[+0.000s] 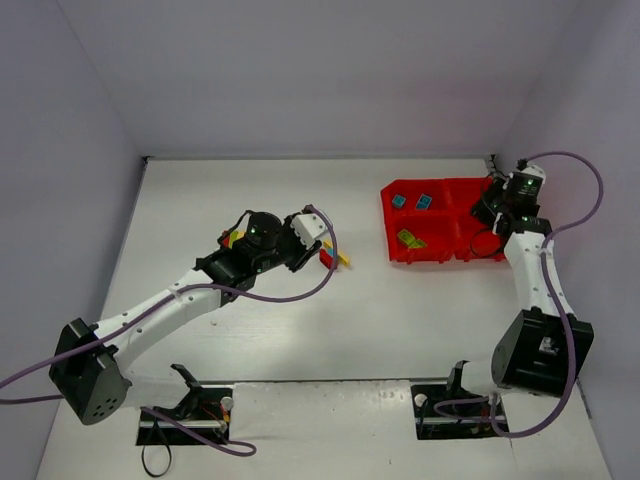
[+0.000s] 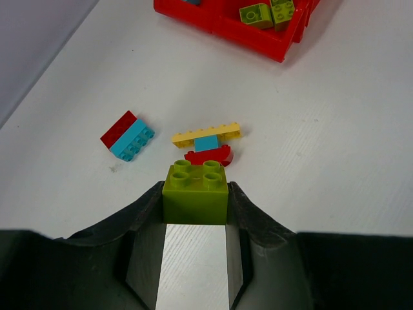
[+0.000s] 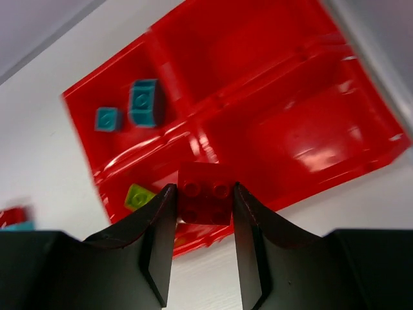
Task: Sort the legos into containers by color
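Though cyan bricks (image 1: 424, 201) and lime bricks (image 1: 410, 239) lie sorted in the tray (image 1: 466, 194), left jaws hold a lime brick (image 2: 195, 194), right jaws a red brick (image 3: 205, 200), and three mixed clumps (image 2: 127, 135) await

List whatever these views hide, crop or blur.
- Top view: the small lime green plastic brick in the left end effector is hidden under that arm's wrist.
- Top view: the small red plastic brick in the right end effector is lost beneath its wrist.
- Left wrist view: the red plastic divided tray is cut by the top edge.
- Right wrist view: that brick covers part of the tray's near compartments.
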Robot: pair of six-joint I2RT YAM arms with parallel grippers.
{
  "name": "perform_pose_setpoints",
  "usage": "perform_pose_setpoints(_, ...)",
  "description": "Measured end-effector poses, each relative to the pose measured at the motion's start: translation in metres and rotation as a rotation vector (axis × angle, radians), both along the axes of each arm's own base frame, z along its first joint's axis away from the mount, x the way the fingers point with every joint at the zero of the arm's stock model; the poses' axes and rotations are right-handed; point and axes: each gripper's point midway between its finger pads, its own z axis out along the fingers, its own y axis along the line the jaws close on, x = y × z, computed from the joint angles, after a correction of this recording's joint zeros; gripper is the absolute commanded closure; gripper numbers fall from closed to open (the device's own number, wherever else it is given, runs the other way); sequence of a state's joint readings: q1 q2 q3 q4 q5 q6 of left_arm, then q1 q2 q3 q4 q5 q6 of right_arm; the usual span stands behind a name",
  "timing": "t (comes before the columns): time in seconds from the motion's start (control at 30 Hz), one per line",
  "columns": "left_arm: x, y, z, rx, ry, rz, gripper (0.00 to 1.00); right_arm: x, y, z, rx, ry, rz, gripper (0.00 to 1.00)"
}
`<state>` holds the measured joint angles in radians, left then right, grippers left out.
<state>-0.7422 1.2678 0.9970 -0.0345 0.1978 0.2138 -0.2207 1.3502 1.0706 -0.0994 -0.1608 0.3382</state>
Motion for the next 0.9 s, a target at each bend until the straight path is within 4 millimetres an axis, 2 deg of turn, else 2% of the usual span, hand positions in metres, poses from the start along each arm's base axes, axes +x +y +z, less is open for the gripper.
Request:
perform_pose_setpoints(0.07,0.0,0.0,-0.001,-0.001,0.006,0.003,0.95,0.005,-0.024,-0.007,-0.028,0.029,-0.077,0.97)
perform_pose_setpoints(0.2,-0.001,0.001,-0.001,0.001,0.009,0.005,0.95,0.018,-0.048,-0.029,-0.058,0.094,-0.142,0.91)
perform_pose_setpoints(0.33,0.0,0.001,-0.002,0.002,0.009,0.007,0.95,0.028,-0.06,-0.058,-0.065,0.168,-0.168,0.67)
perform_pose_setpoints(0.37,-0.001,0.001,-0.002,0.003,0.01,0.007,0.95,0.029,-0.062,-0.067,-0.064,0.189,-0.169,0.58)
perform_pose_setpoints(0.43,-0.001,0.001,-0.002,0.003,0.011,0.006,0.95,0.029,-0.063,-0.08,-0.062,0.222,-0.168,0.51)
perform_pose_setpoints(0.47,-0.001,0.001,-0.002,0.003,0.012,0.004,0.95,0.029,-0.063,-0.085,-0.061,0.232,-0.166,0.45)
perform_pose_setpoints(0.53,-0.002,0.0,-0.002,0.001,0.015,-0.004,0.95,0.029,-0.063,-0.09,-0.062,0.246,-0.162,0.41)
perform_pose_setpoints(0.6,-0.003,-0.001,-0.002,-0.001,0.018,-0.012,0.94,0.029,-0.062,-0.09,-0.058,0.245,-0.157,0.35)
perform_pose_setpoints(0.73,-0.007,-0.003,0.002,-0.013,0.015,-0.03,0.91,0.032,-0.054,-0.088,-0.033,0.231,-0.119,0.35)
perform_pose_setpoints(0.83,-0.01,-0.004,0.007,-0.024,0.005,-0.05,0.89,0.033,-0.031,-0.074,-0.002,0.186,-0.041,0.36)
perform_pose_setpoints(0.9,-0.012,-0.005,0.011,-0.029,-0.006,-0.067,0.89,0.032,-0.001,-0.054,0.022,0.13,0.055,0.36)
